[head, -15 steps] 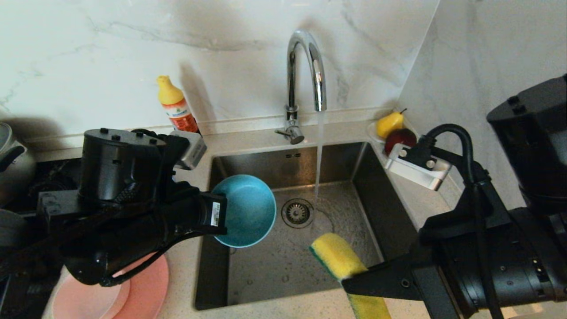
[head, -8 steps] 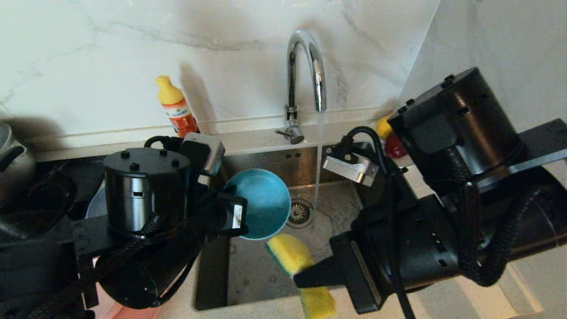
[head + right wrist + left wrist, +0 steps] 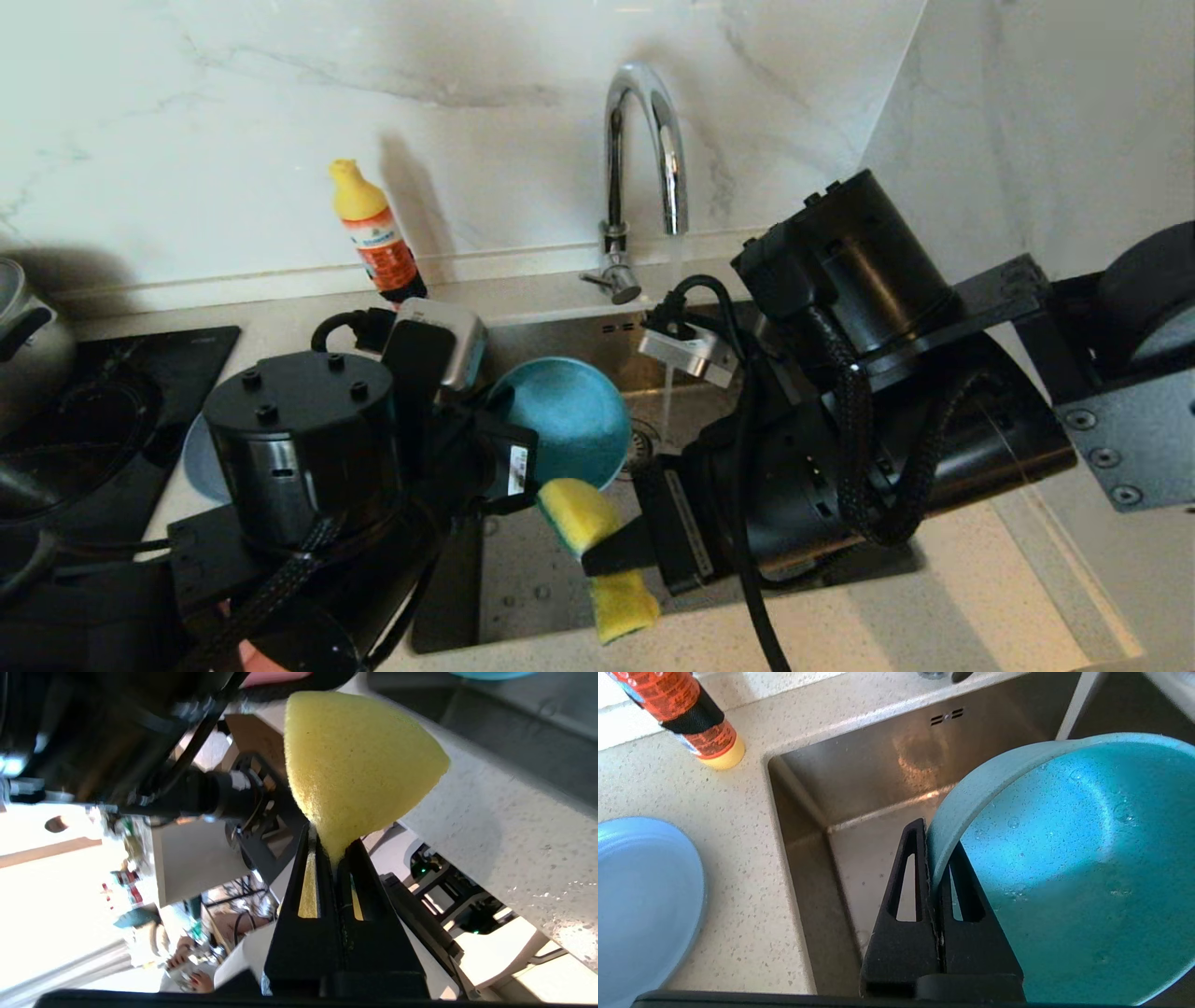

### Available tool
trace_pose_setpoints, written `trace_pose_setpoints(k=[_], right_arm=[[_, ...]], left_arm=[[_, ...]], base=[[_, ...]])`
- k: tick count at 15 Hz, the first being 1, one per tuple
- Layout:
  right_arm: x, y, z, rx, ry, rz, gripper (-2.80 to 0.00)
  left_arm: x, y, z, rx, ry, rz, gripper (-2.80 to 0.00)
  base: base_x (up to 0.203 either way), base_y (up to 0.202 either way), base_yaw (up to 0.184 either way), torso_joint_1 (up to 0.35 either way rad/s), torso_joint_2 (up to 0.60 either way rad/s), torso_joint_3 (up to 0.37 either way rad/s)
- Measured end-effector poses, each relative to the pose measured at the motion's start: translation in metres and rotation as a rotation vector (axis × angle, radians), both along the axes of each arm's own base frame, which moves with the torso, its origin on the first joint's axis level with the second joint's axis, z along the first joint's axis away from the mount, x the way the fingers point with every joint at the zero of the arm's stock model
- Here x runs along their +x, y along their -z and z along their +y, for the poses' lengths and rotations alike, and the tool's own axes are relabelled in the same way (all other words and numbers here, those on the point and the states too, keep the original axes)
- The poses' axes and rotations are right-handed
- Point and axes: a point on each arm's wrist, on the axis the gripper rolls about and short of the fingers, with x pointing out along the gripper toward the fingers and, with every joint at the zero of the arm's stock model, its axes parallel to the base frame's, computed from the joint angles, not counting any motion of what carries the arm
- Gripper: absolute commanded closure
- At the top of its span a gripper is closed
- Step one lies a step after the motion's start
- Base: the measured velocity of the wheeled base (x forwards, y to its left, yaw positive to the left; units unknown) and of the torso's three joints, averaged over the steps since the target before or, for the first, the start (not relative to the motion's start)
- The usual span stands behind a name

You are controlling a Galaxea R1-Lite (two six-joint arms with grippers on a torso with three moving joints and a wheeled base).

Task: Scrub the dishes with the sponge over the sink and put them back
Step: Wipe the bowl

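Over sink (image 3: pixel 560 569): bowl (image 3: pixel 569 420), sponge (image 3: pixel 583 511) (both gripped)

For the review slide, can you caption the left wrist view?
Left gripper pinches the teal bowl's rim over the sink, a grey-blue plate beside on the counter.

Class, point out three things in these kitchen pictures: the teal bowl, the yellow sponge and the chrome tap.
Teal plastic bowl (image 3: pixel 569 420), head view: the middle of its hollow inside.
Yellow foam sponge (image 3: pixel 577 513), head view: its upper yellow lobe, above the pinch.
Chrome gooseneck tap (image 3: pixel 644 89), head view: the top of its curved arch.
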Motion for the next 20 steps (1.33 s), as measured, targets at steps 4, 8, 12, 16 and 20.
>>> trace_pose_setpoints(k=[4,8,12,16,20], right_arm=[[0.018,0.004,0.001,0.003,0.061,0.032,0.00],[0.030,0.005,0.003,0.009,0.083,0.040,0.00],[0.041,0.004,0.006,0.021,0.107,0.041,0.00],[0.052,0.008,0.004,0.015,0.136,0.046,0.00],[0.056,0.007,0.004,0.024,0.143,0.046,0.00]], left_arm=[[-0.002,0.002,0.001,0.001,0.004,0.001,0.00],[-0.010,0.003,-0.005,-0.013,0.039,-0.012,0.00],[-0.013,0.003,-0.007,-0.017,0.056,-0.016,0.00],[-0.017,0.004,-0.007,-0.013,0.067,-0.013,0.00],[-0.022,0.006,-0.011,-0.026,0.090,-0.025,0.00]], base=[[0.000,0.000,0.000,0.000,0.00,0.000],[0.000,0.000,0.000,0.000,0.00,0.000],[0.000,0.000,0.000,0.000,0.00,0.000],[0.000,0.000,0.000,0.000,0.00,0.000],[0.000,0.000,0.000,0.000,0.00,0.000]])
